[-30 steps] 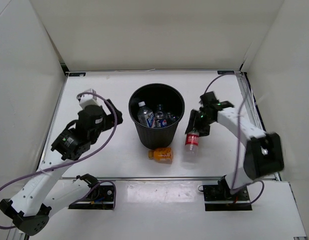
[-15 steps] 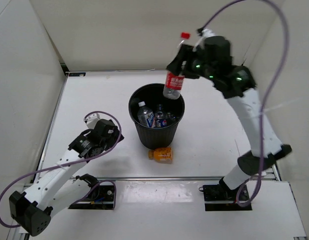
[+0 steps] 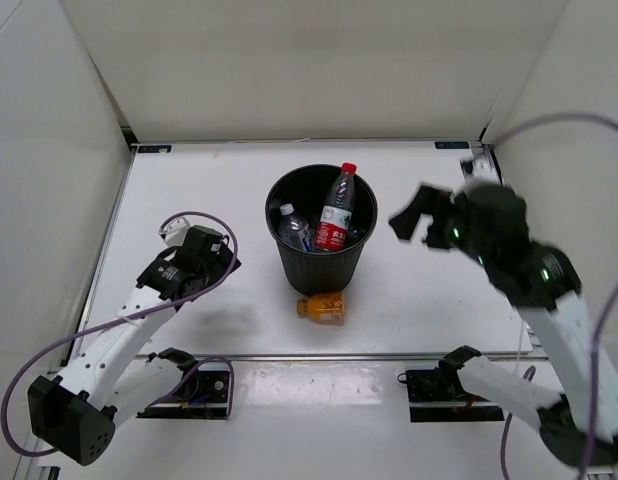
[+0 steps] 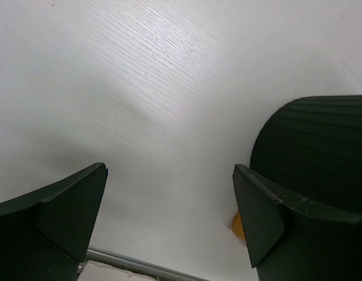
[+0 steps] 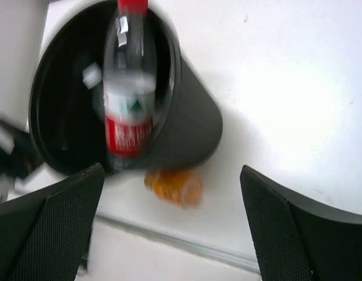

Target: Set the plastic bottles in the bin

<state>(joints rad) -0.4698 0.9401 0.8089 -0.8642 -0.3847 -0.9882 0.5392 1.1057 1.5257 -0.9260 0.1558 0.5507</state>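
The black bin stands mid-table. A red-label bottle with a red cap stands tilted inside it, leaning on the far rim, beside clear white-capped bottles. A squat orange bottle lies on the table against the bin's near side. My right gripper hangs open and empty in the air, right of the bin. The right wrist view shows the gripper above the bin, the red-label bottle and the orange bottle. My left gripper is open and empty, low, left of the bin.
White walls enclose the table on three sides. A metal rail runs along the near edge, just in front of the orange bottle. In the left wrist view the open gripper frames bare table, with the bin and an orange sliver at right.
My right gripper lifted the red-label bottle from the table, carried it over the bin and opened. The bottle now stands in the bin. The right arm swung back right; the left arm lowered.
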